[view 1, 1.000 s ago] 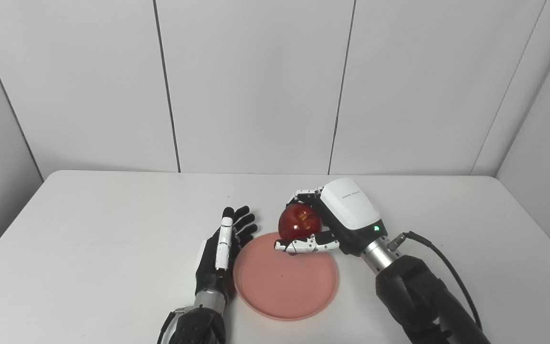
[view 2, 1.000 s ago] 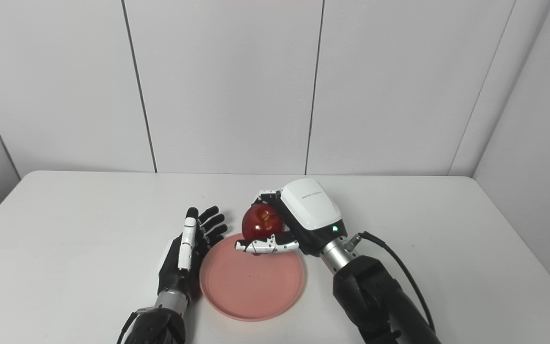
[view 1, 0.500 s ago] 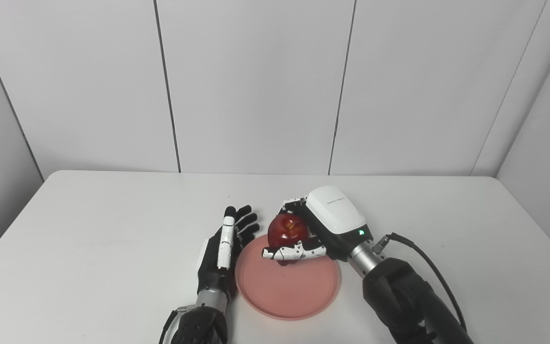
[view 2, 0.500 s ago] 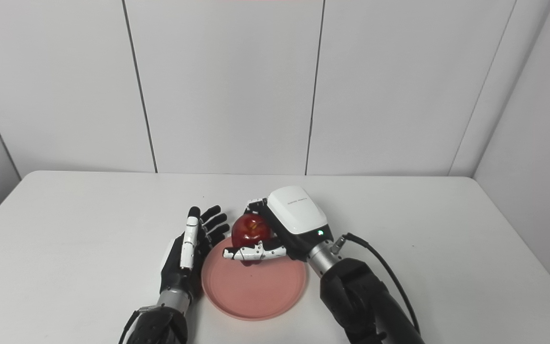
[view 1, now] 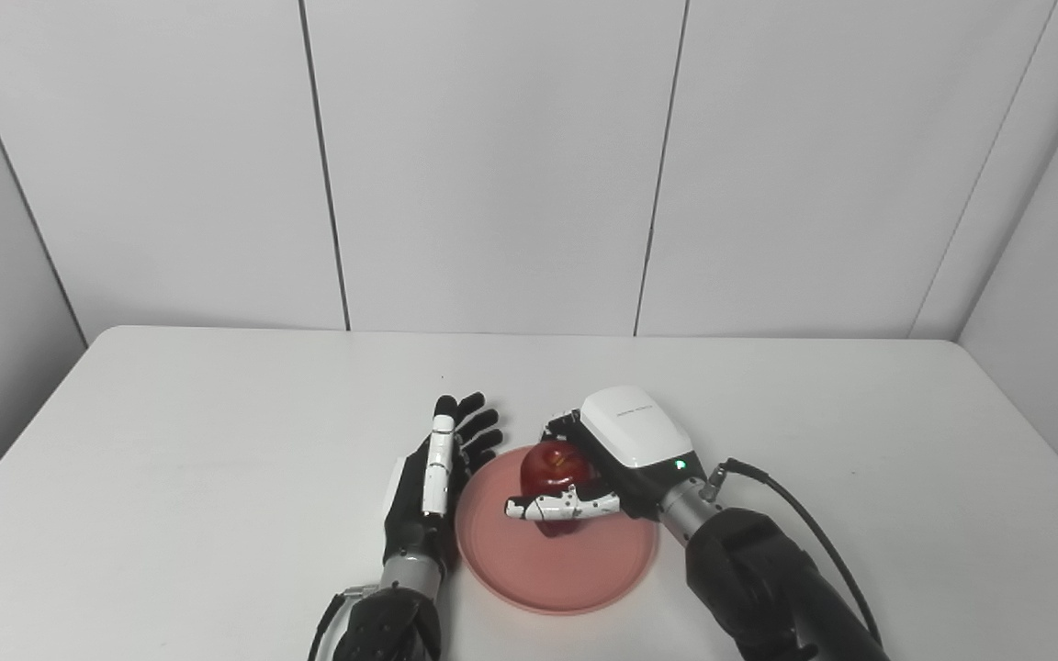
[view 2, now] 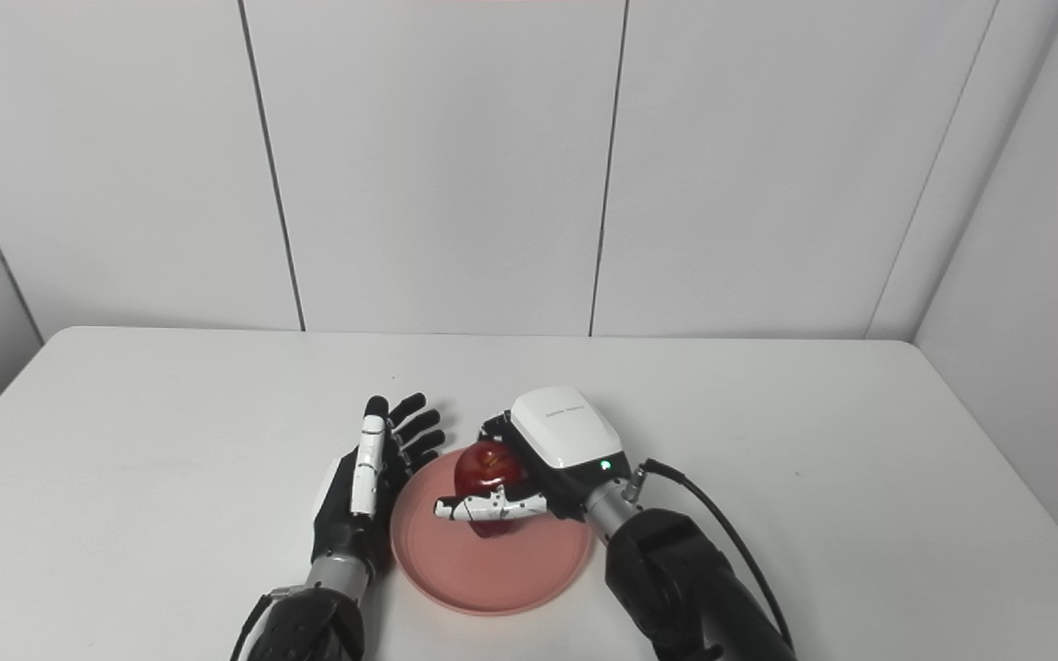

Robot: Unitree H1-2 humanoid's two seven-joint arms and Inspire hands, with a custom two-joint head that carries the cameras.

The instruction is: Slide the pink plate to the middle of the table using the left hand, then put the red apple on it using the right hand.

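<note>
Where the right hand [view 1: 598, 468] wraps the apple [view 1: 552, 466], the fruit's far side and underside are hidden, so whether it touches the plate [view 1: 584, 578] cannot be told. That hand grasps the apple, thumb across its near face, fingers curled behind, low over the plate's far half. The apple's stem dimple faces up. The left hand [view 1: 433, 477] stands on edge just left of the plate, fingers spread and pointing away, holding nothing; contact with the rim is unclear.
</note>
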